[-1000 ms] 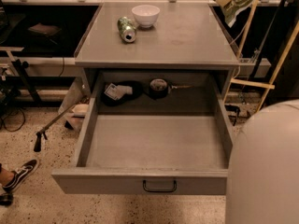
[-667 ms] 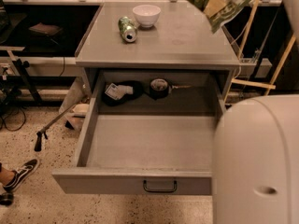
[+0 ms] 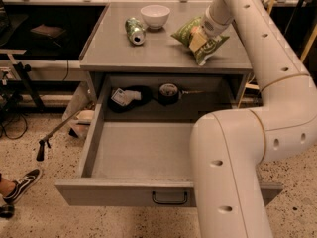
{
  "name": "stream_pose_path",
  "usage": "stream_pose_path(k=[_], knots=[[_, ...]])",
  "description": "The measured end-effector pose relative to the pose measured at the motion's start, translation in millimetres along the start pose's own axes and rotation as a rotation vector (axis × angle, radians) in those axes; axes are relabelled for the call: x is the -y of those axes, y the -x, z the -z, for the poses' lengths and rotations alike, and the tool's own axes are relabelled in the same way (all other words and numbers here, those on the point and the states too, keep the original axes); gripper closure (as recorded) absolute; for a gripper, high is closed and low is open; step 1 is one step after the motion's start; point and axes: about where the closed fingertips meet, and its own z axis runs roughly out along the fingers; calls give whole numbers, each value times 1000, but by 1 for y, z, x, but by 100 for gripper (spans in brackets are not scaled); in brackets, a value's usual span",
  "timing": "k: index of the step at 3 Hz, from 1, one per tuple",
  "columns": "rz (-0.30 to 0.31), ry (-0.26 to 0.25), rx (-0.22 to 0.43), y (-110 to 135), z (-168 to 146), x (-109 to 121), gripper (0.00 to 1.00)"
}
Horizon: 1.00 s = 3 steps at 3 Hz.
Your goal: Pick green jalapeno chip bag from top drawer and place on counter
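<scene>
The green jalapeno chip bag point(image 3: 202, 37) is over the right part of the counter point(image 3: 163, 51), at or just above its surface. My gripper point(image 3: 198, 37) is shut on the bag, its pale fingers point(image 3: 196, 39) pinching the bag's middle. My white arm reaches down to it from the upper right. The top drawer point(image 3: 143, 155) is pulled fully open below the counter, its front panel and black wire handle point(image 3: 169, 198) nearest the camera. My arm's large elbow covers the drawer's right side.
A green soda can point(image 3: 134, 30) lies on its side on the counter's back left, with a white bowl point(image 3: 155, 16) behind it. A black bag point(image 3: 126, 97) and a dark round object point(image 3: 169, 92) lie at the drawer's back. A shoe point(image 3: 22, 183) is on the floor at left.
My arm has swung in from the upper right and come down, bringing the chip bag from above the counter's back right corner onto its right part.
</scene>
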Motion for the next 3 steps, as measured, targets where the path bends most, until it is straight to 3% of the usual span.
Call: stream_pose_path(k=[1,2,3], knots=[[-9,14,-25,-6,-12,-4,100],[-8,14,-24,-5,-12,-4,82],[-8,14,-24,-5,-12,-4,58]])
